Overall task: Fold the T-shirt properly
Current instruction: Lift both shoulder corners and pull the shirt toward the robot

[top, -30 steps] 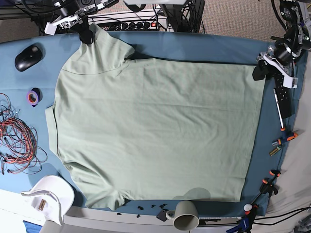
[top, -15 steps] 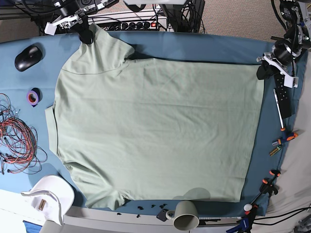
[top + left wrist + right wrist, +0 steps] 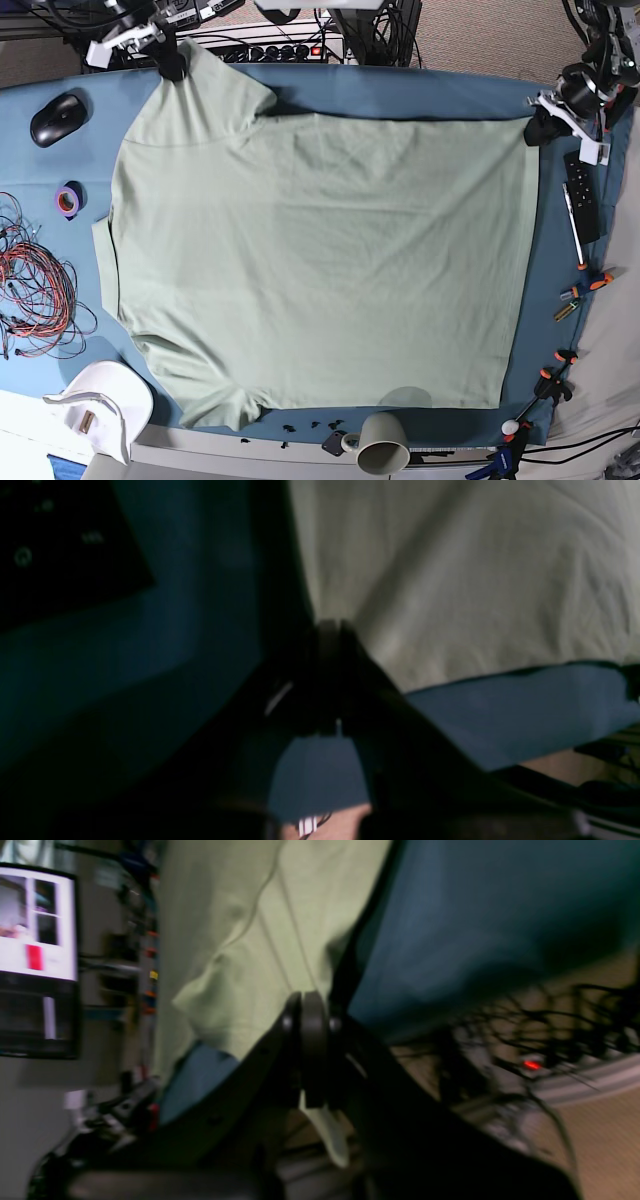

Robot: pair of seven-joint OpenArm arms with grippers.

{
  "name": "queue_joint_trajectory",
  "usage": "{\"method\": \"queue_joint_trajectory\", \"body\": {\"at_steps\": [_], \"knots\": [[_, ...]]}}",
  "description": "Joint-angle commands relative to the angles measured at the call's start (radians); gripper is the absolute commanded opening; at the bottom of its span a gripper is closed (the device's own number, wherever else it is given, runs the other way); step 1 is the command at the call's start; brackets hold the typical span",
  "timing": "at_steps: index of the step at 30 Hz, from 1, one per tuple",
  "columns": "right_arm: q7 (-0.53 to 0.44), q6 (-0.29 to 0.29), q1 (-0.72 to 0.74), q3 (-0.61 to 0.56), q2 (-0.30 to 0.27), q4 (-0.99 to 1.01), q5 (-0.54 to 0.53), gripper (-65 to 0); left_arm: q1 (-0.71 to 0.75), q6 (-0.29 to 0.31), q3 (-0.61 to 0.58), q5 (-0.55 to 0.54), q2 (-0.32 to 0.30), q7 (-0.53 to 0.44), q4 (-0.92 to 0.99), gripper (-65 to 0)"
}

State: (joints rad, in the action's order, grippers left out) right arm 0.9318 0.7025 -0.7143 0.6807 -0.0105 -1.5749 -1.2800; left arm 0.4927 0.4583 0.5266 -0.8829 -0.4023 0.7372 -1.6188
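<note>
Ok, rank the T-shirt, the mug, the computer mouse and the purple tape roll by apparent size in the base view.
1. T-shirt, by far the largest.
2. Mug.
3. Computer mouse, close to the mug, so that order is unsure.
4. Purple tape roll, smallest.

Both wrist views are blurred; the left gripper is a dark shape, its fingertips not clear

One T-shirt; two tools, left tool, right tool; one mouse; one tape roll; one mug; one remote.
</note>
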Motion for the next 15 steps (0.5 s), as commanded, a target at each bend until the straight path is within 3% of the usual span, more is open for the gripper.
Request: {"method": "queue_joint_trajectory", "body": {"at_steps": [1, 15], "knots": [[0.000, -0.004, -0.025, 0.016, -0.007, -0.034, -0.003, -65.0, 0.020, -0.013, 0.000, 0.034, -0.011, 0.053, -0.011, -65.0], [0.009, -0.004, -0.187, 0.109, -0.042, -0.270, -0.008, -65.0, 0.143, -0.013, 0.000, 0.034, -0.016, 0.060, -0.105, -65.0]]}}
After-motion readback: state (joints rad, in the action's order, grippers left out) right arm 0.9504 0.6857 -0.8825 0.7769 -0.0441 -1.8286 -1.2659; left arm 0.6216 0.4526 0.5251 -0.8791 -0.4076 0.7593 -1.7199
